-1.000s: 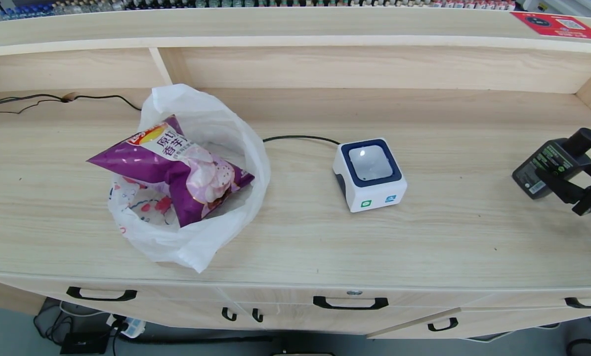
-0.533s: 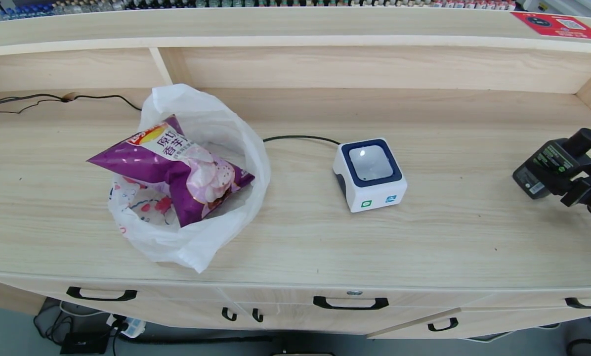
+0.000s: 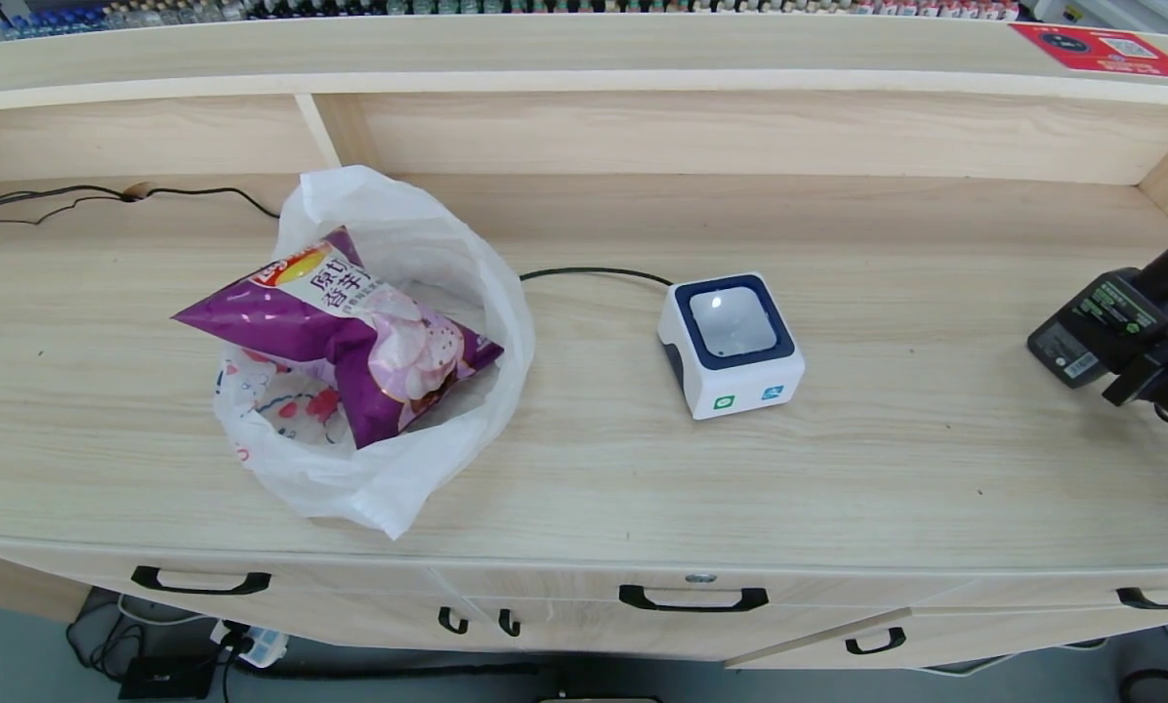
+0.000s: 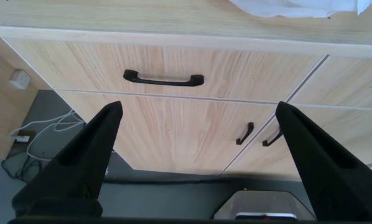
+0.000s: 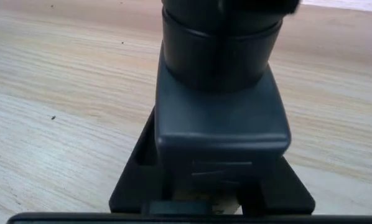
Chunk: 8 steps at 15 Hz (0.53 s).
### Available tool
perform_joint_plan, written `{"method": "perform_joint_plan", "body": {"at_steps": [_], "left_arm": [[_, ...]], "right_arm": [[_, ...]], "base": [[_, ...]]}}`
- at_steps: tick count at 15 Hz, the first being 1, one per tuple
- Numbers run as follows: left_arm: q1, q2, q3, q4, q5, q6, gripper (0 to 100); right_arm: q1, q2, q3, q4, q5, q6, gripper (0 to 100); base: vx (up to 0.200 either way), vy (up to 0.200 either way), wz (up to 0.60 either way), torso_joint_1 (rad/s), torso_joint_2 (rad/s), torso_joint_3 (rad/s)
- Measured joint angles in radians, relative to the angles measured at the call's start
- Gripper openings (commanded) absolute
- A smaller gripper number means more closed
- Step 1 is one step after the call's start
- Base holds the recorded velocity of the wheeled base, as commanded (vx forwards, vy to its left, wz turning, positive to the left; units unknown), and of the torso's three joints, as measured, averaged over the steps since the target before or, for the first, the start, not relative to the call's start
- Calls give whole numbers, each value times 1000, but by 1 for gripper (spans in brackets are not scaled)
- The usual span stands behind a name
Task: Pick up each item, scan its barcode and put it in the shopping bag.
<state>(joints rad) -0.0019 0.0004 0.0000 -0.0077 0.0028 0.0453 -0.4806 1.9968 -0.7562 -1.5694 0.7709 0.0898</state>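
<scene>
- The left end effector (image 4: 195, 168) hangs below the tabletop's front edge, facing the drawers (image 4: 173, 124), its fingers wide apart and holding nothing.
- A white shopping bag (image 3: 379, 493) sits open near the front left of the tabletop (image 3: 838, 488). A purple chip bag (image 3: 350, 332) with printed lettering lies in its mouth.
- The scanner (image 3: 730, 342) stands mid-tabletop, with its window facing up.
- At the right edge, the right end effector (image 3: 1155, 366) is clamped on a dark bottle (image 3: 1097, 322).
- The bottle's long axis slants, with the cap toward the far right and the base toward the scanner. It carries a green label and a white barcode patch near the base, both with print too small to make out.
- The scanner lies well to the left of the bottle, and the right arm is the nearer one. The patch likely has to be turned down over the window.
- A red sign (image 3: 1102, 49) lies on the far ledge.
</scene>
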Motion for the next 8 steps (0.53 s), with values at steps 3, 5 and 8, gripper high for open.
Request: {"method": "perform_joint_plan", "body": {"at_steps": [3, 5, 8], "left_arm": [[1, 0, 0, 0, 0, -2, 100], [1, 0, 0, 0, 0, -2, 100], [0, 0, 0, 0, 0, -2, 100]], "right_arm": [[9, 0, -7, 1, 1, 0, 0], [21, -6, -6, 1, 0, 0, 0], [26, -36, 1, 0, 0, 6, 0]], "base": [[0, 0, 0, 0, 0, 0], [0, 0, 0, 0, 0, 0], [0, 0, 0, 0, 0, 0]]}}
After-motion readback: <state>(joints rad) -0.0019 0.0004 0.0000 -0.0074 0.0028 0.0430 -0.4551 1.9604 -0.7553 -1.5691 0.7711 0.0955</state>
